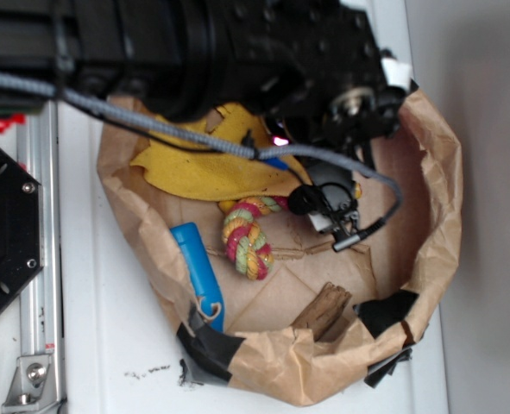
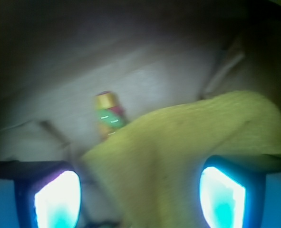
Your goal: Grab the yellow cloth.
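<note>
The yellow cloth (image 1: 203, 164) lies crumpled at the back left of a brown paper bag, partly under the black arm. In the wrist view the yellow cloth (image 2: 188, 147) fills the space between my two glowing blue fingers (image 2: 57, 199), which stand far apart. My gripper (image 2: 140, 194) is open, right over the cloth. From the exterior view the gripper (image 1: 274, 153) is mostly hidden by the arm, at the cloth's right edge. The braided rope toy (image 1: 248, 237) lies just in front of the cloth and shows blurred in the wrist view (image 2: 109, 116).
The crumpled paper bag (image 1: 436, 216) walls in everything, patched with black tape at the front. Inside it lie a blue tool (image 1: 198, 272) and a brown piece (image 1: 324, 310). A metal rail (image 1: 39, 259) runs along the left.
</note>
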Robot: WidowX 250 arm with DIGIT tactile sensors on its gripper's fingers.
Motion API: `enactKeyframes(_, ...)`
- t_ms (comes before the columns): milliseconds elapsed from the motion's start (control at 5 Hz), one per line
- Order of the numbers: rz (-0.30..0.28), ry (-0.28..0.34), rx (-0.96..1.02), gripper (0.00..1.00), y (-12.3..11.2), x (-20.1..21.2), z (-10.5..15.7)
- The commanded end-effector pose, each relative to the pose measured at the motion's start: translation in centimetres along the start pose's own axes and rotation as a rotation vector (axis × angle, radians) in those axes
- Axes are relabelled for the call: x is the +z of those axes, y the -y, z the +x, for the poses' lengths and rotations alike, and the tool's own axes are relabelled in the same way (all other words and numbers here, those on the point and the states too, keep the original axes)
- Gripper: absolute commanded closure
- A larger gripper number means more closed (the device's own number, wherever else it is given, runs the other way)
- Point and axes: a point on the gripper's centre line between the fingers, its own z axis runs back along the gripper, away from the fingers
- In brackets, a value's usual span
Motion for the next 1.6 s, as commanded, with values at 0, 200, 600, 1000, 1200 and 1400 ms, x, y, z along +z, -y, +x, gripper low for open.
enactKeyframes(0,-0.014,0.001,-0.005,0.0,-1.1,-0.2,-1.0)
enactKeyframes(200,-0.013,0.007,0.033,1.0,-1.6,-0.2,-1.2)
enactKeyframes(600,0.009,0.041,0.061,1.0,-1.7,0.7,-1.0)
enactKeyframes(1000,-0.013,0.125,0.072,1.0,-1.4,4.2,-0.9)
enactKeyframes(1200,-0.069,0.202,0.057,1.0,-0.5,7.8,-1.1)
enactKeyframes(1400,-0.169,0.231,0.001,1.0,1.6,11.3,-1.4)
